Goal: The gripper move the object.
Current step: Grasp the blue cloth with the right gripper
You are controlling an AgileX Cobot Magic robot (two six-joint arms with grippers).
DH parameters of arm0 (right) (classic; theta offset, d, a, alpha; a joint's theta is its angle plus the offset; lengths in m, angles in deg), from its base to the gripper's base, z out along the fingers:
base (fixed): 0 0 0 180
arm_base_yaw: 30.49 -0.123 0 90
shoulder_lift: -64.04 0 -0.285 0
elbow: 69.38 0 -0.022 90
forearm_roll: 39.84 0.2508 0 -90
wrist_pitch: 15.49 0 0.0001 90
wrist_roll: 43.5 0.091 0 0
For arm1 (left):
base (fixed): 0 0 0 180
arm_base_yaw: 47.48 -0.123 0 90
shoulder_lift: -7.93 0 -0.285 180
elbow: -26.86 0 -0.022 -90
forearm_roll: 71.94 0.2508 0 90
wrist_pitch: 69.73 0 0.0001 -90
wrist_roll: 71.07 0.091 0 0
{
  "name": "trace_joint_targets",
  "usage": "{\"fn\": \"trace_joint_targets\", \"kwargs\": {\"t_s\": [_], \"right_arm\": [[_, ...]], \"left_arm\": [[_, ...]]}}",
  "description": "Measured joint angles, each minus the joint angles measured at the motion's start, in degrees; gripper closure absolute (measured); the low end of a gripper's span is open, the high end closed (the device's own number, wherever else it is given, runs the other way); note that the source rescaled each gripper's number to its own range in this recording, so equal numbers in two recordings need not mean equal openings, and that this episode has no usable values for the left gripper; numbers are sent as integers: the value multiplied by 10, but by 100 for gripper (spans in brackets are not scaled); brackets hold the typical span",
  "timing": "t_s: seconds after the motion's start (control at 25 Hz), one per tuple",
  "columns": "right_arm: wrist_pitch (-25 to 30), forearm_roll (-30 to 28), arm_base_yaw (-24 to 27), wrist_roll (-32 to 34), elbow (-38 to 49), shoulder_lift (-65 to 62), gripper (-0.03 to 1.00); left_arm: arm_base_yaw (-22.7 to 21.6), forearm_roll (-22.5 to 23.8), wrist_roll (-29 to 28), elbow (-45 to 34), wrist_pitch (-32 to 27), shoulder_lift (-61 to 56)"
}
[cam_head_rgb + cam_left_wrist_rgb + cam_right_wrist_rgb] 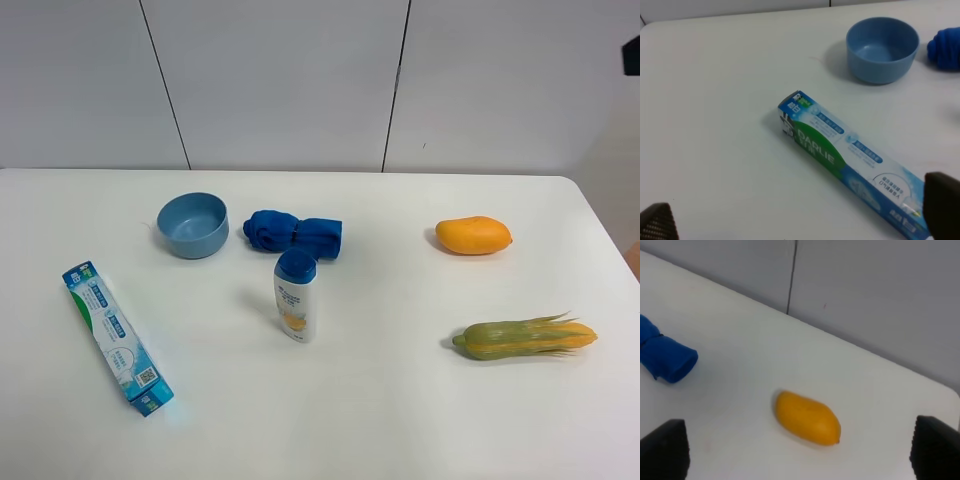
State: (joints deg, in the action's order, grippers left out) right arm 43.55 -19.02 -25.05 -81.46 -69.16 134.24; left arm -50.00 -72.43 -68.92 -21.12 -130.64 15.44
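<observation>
In the exterior high view only a bit of my right gripper shows, at the top right edge. A blue-and-green toothpaste box (117, 338) lies at the front left. It also shows in the left wrist view (850, 165), where my left gripper (800, 222) hangs open and empty above it. An orange mango (473, 235) lies at the right. It also shows in the right wrist view (807, 418), where my right gripper (800, 450) is open and empty above the table short of it.
A blue bowl (192, 225) stands at the back left, and a rolled blue cloth (292, 234) lies beside it. A white bottle with a blue cap (295, 294) stands in the middle. A corn cob (525, 337) lies at the front right. A wall runs behind the table.
</observation>
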Motion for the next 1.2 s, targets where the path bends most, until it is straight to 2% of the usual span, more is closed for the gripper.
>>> {"fn": "trace_joint_targets", "kwargs": {"t_s": [0.16,0.4,0.6,0.68,0.84,0.96,1.0,1.2], "right_arm": [[-18,42,0,-81,-34,92,16],[-31,75,0,-166,-62,198,16],[-43,104,-4,-226,-63,254,16],[-52,104,-9,-231,-63,263,16],[-103,104,-68,-242,-63,298,16],[-161,94,-140,-246,-64,328,17],[-194,81,-190,-246,-64,353,17],[-251,68,-280,-249,-64,418,17]], "left_arm": [[0,0,0,0,0,0],[0,0,0,0,0,0],[0,0,0,0,0,0],[0,0,0,0,0,0],[0,0,0,0,0,0],[0,0,0,0,0,0],[0,0,0,0,0,0],[0,0,0,0,0,0]]}}
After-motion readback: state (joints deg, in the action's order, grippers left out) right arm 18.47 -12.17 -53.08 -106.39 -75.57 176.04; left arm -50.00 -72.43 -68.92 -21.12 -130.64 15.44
